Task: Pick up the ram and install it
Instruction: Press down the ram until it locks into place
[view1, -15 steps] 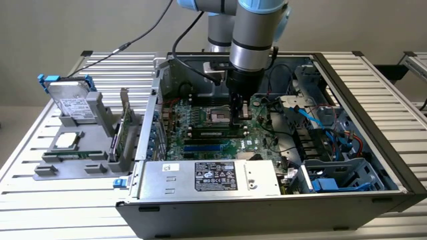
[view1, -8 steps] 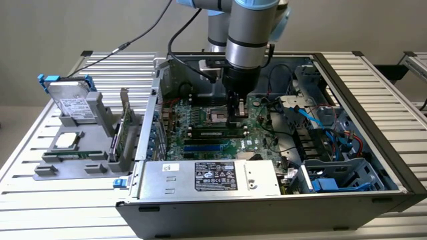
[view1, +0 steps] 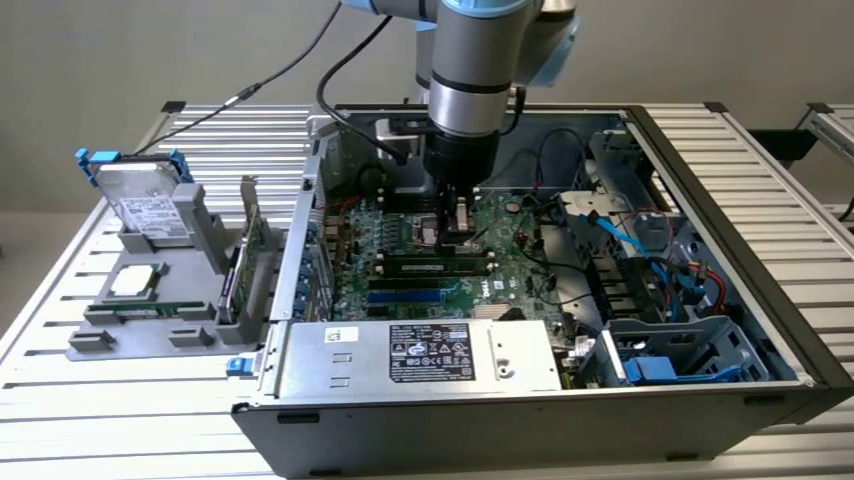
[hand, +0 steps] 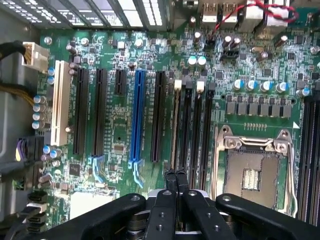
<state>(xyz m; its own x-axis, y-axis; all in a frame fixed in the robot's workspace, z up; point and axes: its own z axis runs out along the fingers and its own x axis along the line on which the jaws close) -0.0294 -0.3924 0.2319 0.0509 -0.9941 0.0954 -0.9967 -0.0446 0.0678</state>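
Note:
The ram (hand: 175, 125) shows edge-on as a thin tan-green strip standing in a black memory slot on the green motherboard (hand: 120, 125), next to the processor socket (hand: 252, 170). My gripper (hand: 176, 176) is shut, its two black fingertips together right at one end of the ram's top edge. Nothing shows between the fingertips, and I cannot tell whether they touch the ram. In the exterior view the gripper (view1: 458, 222) hangs straight down inside the open computer case (view1: 747, 200), low over the memory slots (view1: 434, 266) in the middle of the board.
A grey tray (view1: 134, 335) at the exterior view's left holds a hard drive (view1: 150, 215), a silver processor (view1: 134, 281) and an upright expansion card (view1: 247, 262). Inside the case are the power supply (view1: 427, 355), loose blue and black cables (view1: 641, 250) and a drive cage (view1: 667, 350).

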